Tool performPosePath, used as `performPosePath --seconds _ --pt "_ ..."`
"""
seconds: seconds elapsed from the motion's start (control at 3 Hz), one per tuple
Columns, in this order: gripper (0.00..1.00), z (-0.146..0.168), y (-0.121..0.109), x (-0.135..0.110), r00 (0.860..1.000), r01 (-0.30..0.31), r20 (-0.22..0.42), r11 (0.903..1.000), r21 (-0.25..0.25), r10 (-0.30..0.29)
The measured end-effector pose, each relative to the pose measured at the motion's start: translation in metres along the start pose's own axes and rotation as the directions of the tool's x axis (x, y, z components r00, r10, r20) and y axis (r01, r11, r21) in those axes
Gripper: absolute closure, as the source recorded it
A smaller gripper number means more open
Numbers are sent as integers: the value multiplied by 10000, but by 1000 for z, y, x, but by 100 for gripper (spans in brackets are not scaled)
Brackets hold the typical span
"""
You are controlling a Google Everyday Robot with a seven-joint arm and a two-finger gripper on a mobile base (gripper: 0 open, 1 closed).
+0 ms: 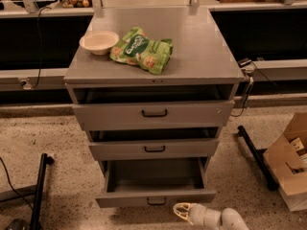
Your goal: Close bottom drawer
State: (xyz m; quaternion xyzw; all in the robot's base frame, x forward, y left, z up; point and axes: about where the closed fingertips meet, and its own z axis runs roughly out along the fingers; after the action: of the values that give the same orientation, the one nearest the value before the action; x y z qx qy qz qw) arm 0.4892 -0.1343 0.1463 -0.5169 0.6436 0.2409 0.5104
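The bottom drawer [154, 196] of the grey metal cabinet is pulled far out, its inside empty, with a small black bar handle [156, 201] on its low front. My gripper [181, 211] is at the bottom edge of the camera view, just below and right of that handle, close to the drawer front. Its pale fingertips point left toward the drawer. The white arm runs off to the lower right.
The top drawer [148, 114] and middle drawer [153, 149] stand slightly open. A white bowl [99, 41] and a green snack bag [142, 50] lie on the cabinet top. A cardboard box [289, 164] and black bar [254, 155] are right; a black stand [38, 190] left.
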Motion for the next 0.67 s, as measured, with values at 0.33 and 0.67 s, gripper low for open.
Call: performPosePath --seconds 0.33,0.67 --pt "100 3 12 -2 9998 105 -139 9997 -214 -108" --pt "100 14 8 9 9980 233 -583 9993 -283 -249"
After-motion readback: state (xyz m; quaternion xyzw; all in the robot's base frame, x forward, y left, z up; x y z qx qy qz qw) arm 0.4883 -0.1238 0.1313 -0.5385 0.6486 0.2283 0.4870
